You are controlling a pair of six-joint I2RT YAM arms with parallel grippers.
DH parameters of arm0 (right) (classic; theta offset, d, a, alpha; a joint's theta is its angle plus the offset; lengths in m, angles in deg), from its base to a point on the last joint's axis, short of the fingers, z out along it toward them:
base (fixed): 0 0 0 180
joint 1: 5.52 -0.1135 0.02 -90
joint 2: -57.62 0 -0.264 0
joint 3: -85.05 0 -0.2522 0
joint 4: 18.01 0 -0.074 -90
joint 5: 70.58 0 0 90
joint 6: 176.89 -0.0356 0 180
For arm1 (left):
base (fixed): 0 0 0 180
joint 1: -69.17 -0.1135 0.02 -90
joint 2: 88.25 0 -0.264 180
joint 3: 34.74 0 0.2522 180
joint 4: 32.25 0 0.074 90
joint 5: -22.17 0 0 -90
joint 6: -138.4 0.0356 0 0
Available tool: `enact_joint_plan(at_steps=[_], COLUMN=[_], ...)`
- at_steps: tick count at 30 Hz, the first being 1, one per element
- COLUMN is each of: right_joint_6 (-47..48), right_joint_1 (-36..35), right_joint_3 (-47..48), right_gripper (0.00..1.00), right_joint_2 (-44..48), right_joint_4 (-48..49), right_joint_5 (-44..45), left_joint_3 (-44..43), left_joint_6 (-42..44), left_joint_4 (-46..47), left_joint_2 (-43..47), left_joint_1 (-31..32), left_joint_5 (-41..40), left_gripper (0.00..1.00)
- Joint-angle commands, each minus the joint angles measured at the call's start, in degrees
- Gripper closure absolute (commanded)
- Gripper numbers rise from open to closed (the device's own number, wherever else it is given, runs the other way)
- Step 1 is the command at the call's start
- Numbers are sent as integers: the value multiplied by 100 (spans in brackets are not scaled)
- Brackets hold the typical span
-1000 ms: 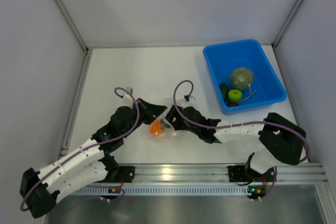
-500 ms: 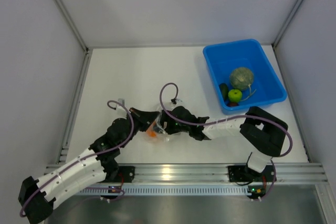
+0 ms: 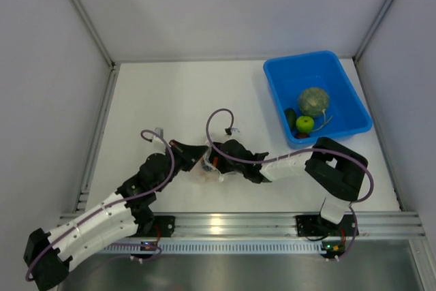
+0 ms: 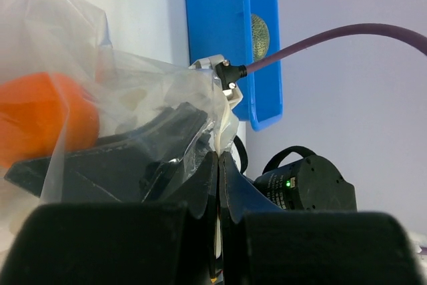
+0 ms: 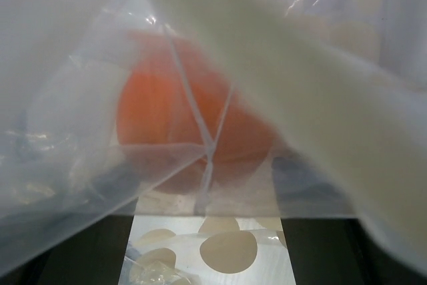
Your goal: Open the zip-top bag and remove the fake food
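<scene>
The zip-top bag (image 3: 203,174), clear with white polka dots, lies between my two grippers near the table's front. My left gripper (image 3: 197,155) is shut on a white edge strip of the bag (image 4: 147,91); its fingertips (image 4: 219,155) meet on it. My right gripper (image 3: 213,161) is open with its jaws apart. Through the plastic (image 5: 80,65), the orange (image 5: 193,131) sits between its fingertips (image 5: 207,191); I cannot tell if they touch it. The orange also shows in the left wrist view (image 4: 40,125). The melon (image 3: 313,101), green apple (image 3: 304,124) and dark piece (image 3: 291,117) lie in the blue bin (image 3: 271,88).
The blue bin stands at the back right and also shows in the left wrist view (image 4: 230,31). White walls with metal posts close in the table on three sides. A metal rail runs along the front edge.
Both grippers have moved left and nearer with the bag. The right gripper has closed in over the orange, which no longer shows from above.
</scene>
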Motion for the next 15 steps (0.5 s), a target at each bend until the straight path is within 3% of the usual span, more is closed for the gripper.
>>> enact_joint_plan(at_steps=[1, 15], right_joint_6=[228, 633], right_joint_1=[-42, 168], right_joint_3=[180, 787], right_gripper=[20, 16], right_joint_2=[177, 168], right_joint_4=[-184, -378], right_joint_5=[399, 908], left_joint_3=[-270, -235], left_joint_6=[135, 144], left_joint_4=[297, 297], left_joint_2=[-122, -96], left_joint_1=[17, 17], left_joint_5=[125, 363], left_gripper=[100, 100])
